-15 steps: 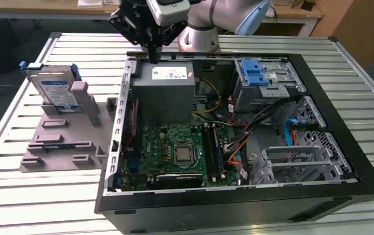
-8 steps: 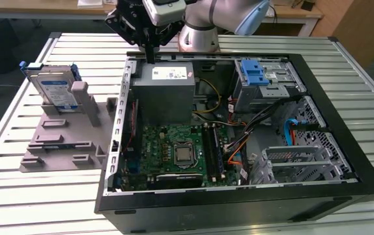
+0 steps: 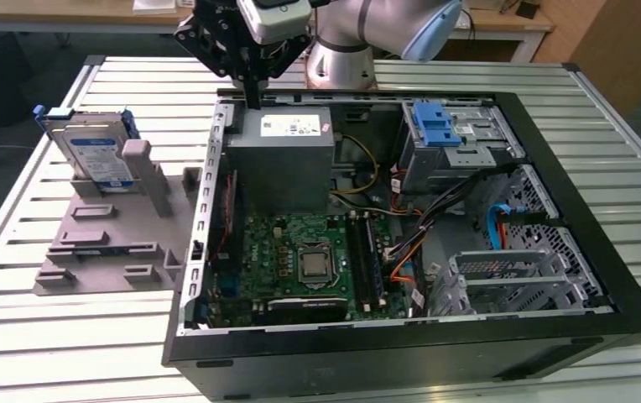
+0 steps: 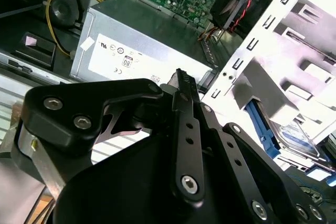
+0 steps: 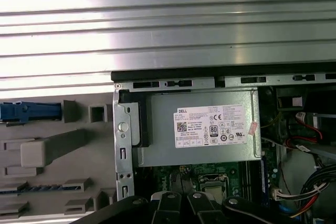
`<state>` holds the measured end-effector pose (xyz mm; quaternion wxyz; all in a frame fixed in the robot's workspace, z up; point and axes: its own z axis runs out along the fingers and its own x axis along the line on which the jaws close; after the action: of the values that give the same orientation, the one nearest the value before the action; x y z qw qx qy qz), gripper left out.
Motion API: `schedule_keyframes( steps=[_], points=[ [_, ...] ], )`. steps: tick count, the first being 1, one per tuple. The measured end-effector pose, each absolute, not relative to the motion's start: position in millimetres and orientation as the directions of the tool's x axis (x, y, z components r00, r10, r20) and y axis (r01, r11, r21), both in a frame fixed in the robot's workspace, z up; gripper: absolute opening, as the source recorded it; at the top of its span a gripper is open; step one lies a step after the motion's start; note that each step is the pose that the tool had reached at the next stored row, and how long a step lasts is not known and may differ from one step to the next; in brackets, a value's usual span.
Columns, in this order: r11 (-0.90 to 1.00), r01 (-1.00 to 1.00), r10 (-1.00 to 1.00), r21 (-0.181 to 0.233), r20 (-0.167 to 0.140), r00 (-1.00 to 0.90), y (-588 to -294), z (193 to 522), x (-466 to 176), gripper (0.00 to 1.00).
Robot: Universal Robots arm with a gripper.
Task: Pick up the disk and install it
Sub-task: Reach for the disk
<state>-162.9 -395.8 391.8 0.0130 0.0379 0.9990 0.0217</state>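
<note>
Silver disk (image 3: pixel 95 155), white-and-blue label, blue carrier, upright in grey stand (image 3: pixel 96 252)

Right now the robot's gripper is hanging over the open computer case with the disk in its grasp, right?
Not quite. The gripper hangs over the open computer case, but it carries no disk. In the exterior view, the disk stands on the grey stand, at that view's left of the case.
</note>
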Motion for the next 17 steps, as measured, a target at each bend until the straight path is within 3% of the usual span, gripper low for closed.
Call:
schedule_keyframes(
  steps=[17],
  points=[
    [0.996, 0.075, 0.076, 0.044, -0.024, -0.997, -395, 391, -174, 0.11]
  ],
)
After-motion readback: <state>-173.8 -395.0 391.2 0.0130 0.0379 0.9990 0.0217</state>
